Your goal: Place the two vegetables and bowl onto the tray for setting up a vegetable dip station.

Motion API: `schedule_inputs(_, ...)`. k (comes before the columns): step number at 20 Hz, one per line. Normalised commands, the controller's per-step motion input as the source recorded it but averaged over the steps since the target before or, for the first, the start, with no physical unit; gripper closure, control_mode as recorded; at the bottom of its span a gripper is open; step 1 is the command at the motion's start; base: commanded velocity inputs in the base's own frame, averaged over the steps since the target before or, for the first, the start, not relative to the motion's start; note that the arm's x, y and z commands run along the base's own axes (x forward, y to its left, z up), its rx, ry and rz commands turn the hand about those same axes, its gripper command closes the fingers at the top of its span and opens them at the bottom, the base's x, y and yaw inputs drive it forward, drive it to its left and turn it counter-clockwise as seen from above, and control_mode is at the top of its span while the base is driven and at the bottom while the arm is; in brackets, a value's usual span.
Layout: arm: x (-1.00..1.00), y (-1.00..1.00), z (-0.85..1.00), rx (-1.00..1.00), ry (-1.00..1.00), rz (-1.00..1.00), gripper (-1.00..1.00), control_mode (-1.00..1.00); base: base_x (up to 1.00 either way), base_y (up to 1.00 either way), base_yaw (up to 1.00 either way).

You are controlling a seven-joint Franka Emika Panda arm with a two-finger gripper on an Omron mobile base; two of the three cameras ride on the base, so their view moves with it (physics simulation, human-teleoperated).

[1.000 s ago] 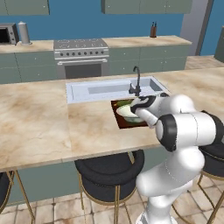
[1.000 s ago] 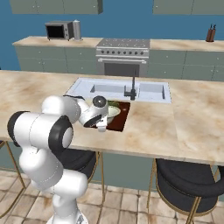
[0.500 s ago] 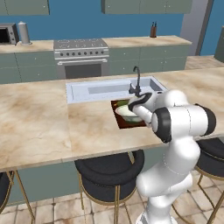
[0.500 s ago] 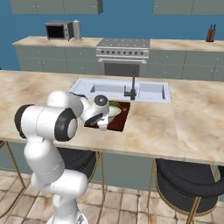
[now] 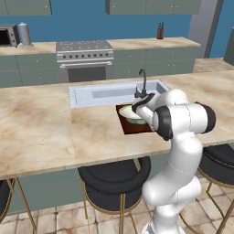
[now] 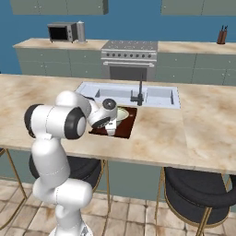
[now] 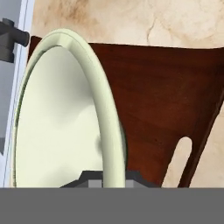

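Now, claw [image 7: 113, 183]: clenched on the rim of the bowl [image 7: 61, 118], one tip inside the wall and one outside.
Bowl: directly ahead of the claw, its rim running up and away in the hand view; over the tray [image 7: 162, 109], whether resting or just above, I cannot tell.
Tray: on the counter [image 5: 55, 128] near its front edge, just in front of the sink [image 5: 105, 93]; its slot [image 7: 183, 154] lies beside the claw.
Key relation: bare tray lies on the slot side of the bowl.
Vegetables: not made out.
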Motion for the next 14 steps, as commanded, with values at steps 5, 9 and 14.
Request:
schedule_inputs(5,0.04,0.00,-0.14,0.00,0.01,0.00,1.00,-1.00,0.00,0.00,0.00)
schedule_inputs(9,0.00,0.00,-0.17,0.00,0.04,0.00,1.00,-1.00,0.00,0.00,0.00)
schedule_inputs(14,0.00,0.00,-0.10,0.00,0.03,0.00,1.00,-1.00,0.00,0.00,0.00)
